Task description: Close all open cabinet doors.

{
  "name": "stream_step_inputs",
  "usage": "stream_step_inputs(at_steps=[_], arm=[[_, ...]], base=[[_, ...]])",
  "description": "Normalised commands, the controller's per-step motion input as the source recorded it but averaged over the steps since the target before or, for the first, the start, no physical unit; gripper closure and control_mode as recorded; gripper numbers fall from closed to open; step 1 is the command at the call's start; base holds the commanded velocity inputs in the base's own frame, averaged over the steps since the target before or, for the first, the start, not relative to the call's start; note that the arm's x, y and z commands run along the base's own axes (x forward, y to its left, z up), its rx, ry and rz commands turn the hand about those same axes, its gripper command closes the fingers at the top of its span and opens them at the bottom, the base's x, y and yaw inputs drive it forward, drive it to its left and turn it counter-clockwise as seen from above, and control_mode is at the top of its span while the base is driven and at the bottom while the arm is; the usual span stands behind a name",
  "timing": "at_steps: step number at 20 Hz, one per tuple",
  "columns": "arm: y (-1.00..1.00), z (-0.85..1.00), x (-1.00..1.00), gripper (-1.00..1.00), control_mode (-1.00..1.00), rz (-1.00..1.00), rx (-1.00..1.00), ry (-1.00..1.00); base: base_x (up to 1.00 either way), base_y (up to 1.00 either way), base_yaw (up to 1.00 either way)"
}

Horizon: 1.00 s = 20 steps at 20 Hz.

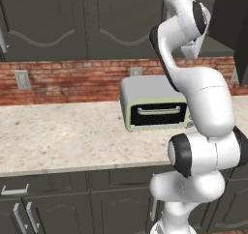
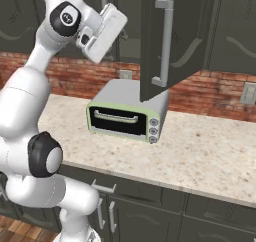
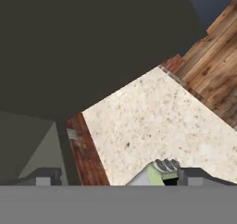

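Right base view: the counter (image 2: 210, 156), pale speckled stone, runs across the scene with a brick wall (image 2: 65, 76) behind it and dark upper cabinets above. One upper door (image 2: 172, 36) stands swung out over the counter, its inner edge towards the camera and its long silver handle (image 2: 165, 41) upright; its lower corner hangs just above the toaster oven (image 2: 127, 113). To the right, another upper door (image 2: 235, 31) lies flat and shut. Left base view shows two more shut upper doors (image 1: 43, 22) side by side, and the open door's dark edge at the top right. Below the counter sit drawer fronts (image 1: 29, 185) and lower doors (image 1: 58, 213), all flush.

The arm (image 2: 25, 111) rises at the left and bends high, with the hand (image 2: 102, 31) up near the upper cabinets, left of the open door and apart from it. In the hand view both finger tips (image 3: 44, 177) show at the bottom, spread apart with nothing between them, so the gripper (image 3: 120, 179) is released. An outlet (image 1: 22, 79) sits on the brick.
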Motion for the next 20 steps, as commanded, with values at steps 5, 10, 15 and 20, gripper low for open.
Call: stream_step_inputs(at_steps=[5,10,15,20], arm=[[-0.04,-0.09,-0.48,-1.0,-1.0,0.0,0.1,-0.03],[-0.01,-0.09,-0.4,-1.0,-1.0,0.0,0.04,-0.04],[0.0,-0.07,-0.39,-1.0,-1.0,0.0,0.02,-0.03],[0.0,-0.03,-0.39,-1.0,-1.0,0.0,0.0,-0.03]], base=[[0.0,0.0,0.0],[0.0,0.0,0.0],[0.0,0.0,0.0],[0.0,0.0,0.0]])
